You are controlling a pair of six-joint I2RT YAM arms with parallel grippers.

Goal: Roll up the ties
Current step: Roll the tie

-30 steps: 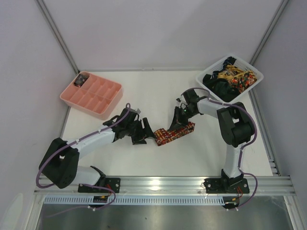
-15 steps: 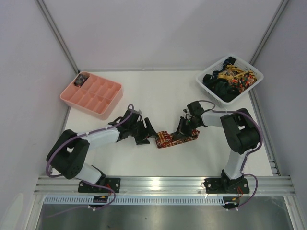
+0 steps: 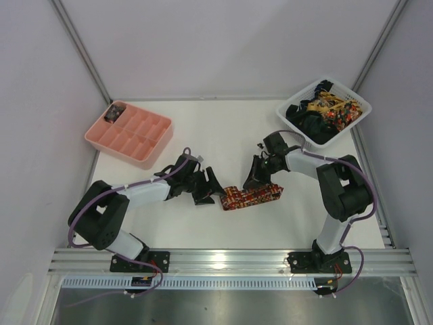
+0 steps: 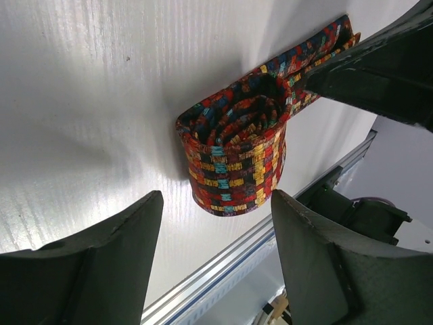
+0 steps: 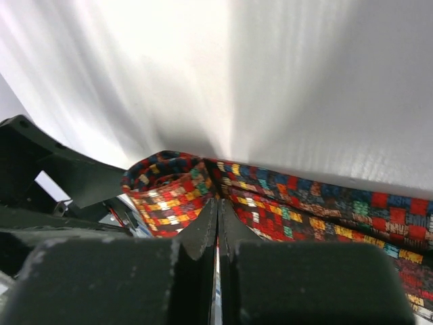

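Note:
One tie [image 3: 252, 197], in red, yellow and blue checks, lies mid-table with its left end rolled into a coil [image 4: 237, 145] and the rest a flat strip [image 5: 325, 210]. My left gripper [image 4: 216, 201] is open just left of the coil, one finger on each side of it, not touching. My right gripper [image 5: 217, 203] is shut with nothing between its fingers, and its tips rest on the tie where the coil [image 5: 169, 189] meets the strip. In the top view the left gripper [image 3: 214, 189] and right gripper [image 3: 254, 181] flank the coil.
A white lattice basket [image 3: 283, 112] at the back right holds more tangled ties [image 3: 329, 108]. A pink compartment tray [image 3: 123, 152] sits at the back left, with a dark rolled piece [image 3: 115, 113] in its far corner. Metal rails run along the near edge.
The right gripper has stayed shut and shifted slightly behind the coil. The tie's strip now reaches further right. The left gripper has edged towards the coil.

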